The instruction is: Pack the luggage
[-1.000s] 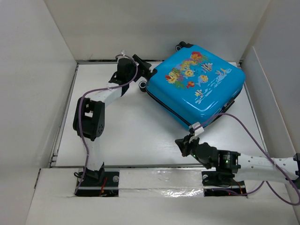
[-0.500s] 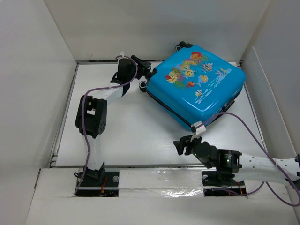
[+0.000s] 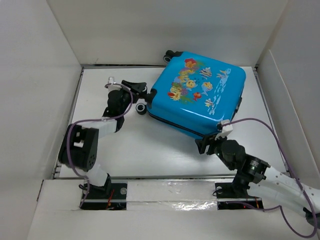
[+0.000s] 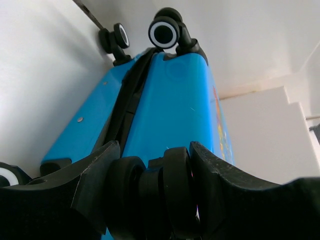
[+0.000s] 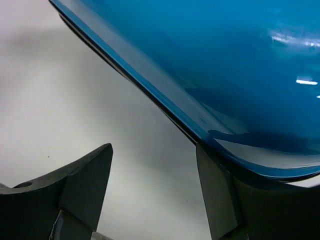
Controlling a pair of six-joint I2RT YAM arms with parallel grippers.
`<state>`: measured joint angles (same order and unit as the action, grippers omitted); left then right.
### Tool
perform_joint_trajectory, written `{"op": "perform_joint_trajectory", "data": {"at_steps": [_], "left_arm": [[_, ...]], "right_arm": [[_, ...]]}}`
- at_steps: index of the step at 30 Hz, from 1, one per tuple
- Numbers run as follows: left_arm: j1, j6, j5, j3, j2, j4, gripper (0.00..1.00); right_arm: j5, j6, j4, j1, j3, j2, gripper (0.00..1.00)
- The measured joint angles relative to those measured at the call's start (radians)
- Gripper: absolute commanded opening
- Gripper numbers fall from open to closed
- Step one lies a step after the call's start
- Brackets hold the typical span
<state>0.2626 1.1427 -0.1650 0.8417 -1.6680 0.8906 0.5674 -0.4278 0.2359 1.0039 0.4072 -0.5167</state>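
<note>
Enclosure: white bench [image 3: 150,150] boxed in by plain white walls [image 3: 150,30] on the left, far and right sides.
Luggage position: the luggage [image 3: 200,95] lies flat on the right half of the bench, nearer the far edge than the near edge. It is turned at an angle to the bench edges.
Luggage state: shell closed, fish-and-coral print facing up, dark seam [image 4: 127,100] running round the side.
Luggage wheels: the wheeled end faces the left edge. The far wheel pair [image 4: 164,32] points toward the far edge, and a loose-hanging wheel [image 3: 142,108] sits at the corner nearest the left arm.
Left gripper: the left gripper [image 3: 142,95] reaches in from the left side to the wheeled end. In the wrist view its fingers [image 4: 95,175] straddle a black double wheel [image 4: 150,195] of the luggage.
Left gripper opening: narrowed to the width of that wheel. Both fingers appear to press against it, though the contact faces are in shadow.
Right gripper: the right gripper [image 3: 207,143] sits at the near corner of the luggage, close to the near edge of the bench.
Right gripper opening: spread wide, holding nothing. One finger [image 5: 220,200] lies under the rim of the blue shell, and the other finger [image 5: 85,185] stands clear over bare bench.
Cabling: a purple cable [image 3: 260,125] loops from the right wrist, partly over the bench by the luggage's right side.
</note>
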Motion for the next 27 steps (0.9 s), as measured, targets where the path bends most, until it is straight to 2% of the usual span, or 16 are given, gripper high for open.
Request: {"op": "perform_joint_trajectory", "data": {"at_steps": [3,4,6,7,8,12,16,18,19,20,27], "left_arm": [[-0.030,-0.005,0.037,-0.157,0.153,0.008,0.00],[-0.040,-0.010,0.056,-0.202,0.210,0.000,0.00],[-0.063,-0.027,0.097,-0.258,0.308,-0.047,0.00],[-0.076,-0.036,0.118,-0.264,0.348,-0.081,0.00],[-0.086,-0.043,0.133,-0.264,0.370,-0.095,0.00],[-0.108,-0.068,0.169,-0.224,0.403,-0.146,0.00],[-0.107,-0.096,0.168,-0.132,0.389,-0.208,0.00],[-0.108,-0.115,0.167,-0.095,0.381,-0.217,0.00],[-0.108,-0.121,0.167,-0.086,0.375,-0.219,0.00],[-0.108,-0.124,0.167,-0.082,0.370,-0.219,0.00],[-0.141,-0.091,0.130,-0.083,0.264,-0.222,0.00]], "right_arm": [[-0.097,0.073,-0.008,-0.071,0.021,0.004,0.57],[-0.126,0.094,-0.012,-0.089,0.028,0.002,0.41],[-0.178,0.138,-0.015,-0.115,0.047,-0.005,0.20],[-0.201,0.148,-0.012,-0.121,0.059,-0.008,0.04],[-0.220,0.159,-0.012,-0.122,0.068,-0.008,0.00],[-0.253,0.145,-0.011,-0.120,0.058,0.031,0.00],[-0.210,0.077,0.021,-0.120,0.002,0.116,0.01],[-0.179,0.041,0.042,-0.121,-0.020,0.139,0.10],[-0.172,0.028,0.045,-0.127,-0.031,0.142,0.19],[-0.170,0.019,0.049,-0.137,-0.036,0.134,0.23],[-0.182,0.040,-0.010,-0.245,-0.056,-0.011,0.38]]}}
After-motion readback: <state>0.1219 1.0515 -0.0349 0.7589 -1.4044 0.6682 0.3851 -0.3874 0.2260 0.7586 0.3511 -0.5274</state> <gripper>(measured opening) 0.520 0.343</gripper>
